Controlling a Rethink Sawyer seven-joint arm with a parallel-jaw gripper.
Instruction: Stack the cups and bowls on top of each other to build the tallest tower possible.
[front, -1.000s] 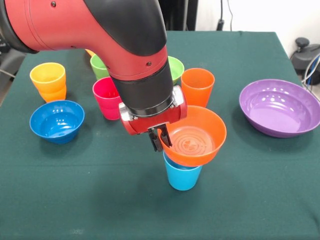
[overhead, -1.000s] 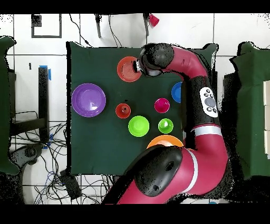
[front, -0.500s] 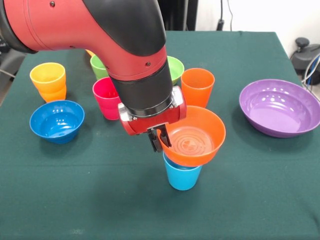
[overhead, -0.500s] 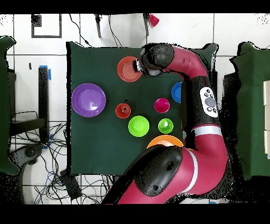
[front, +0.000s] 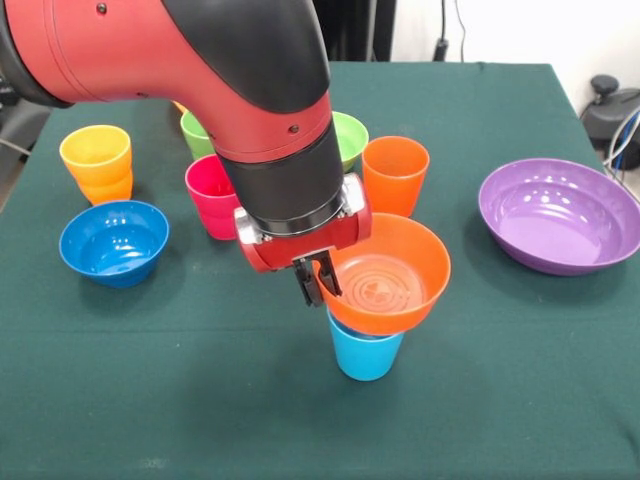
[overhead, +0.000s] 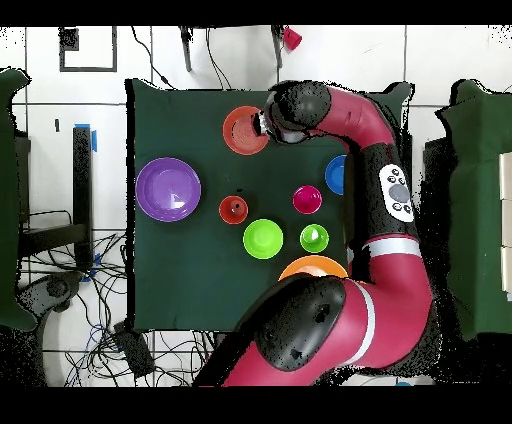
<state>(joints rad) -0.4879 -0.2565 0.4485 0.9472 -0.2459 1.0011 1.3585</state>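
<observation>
Orange bowl (front: 385, 275) atop light blue cup (front: 365, 352), rim pinched by tool (front: 316, 283)

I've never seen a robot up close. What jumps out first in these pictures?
The big red and black arm fills the upper left of the front view, its gripper pinching the rim of an orange bowl that sits atop a light blue cup mid-table. To the right lies a wide purple bowl.
</observation>
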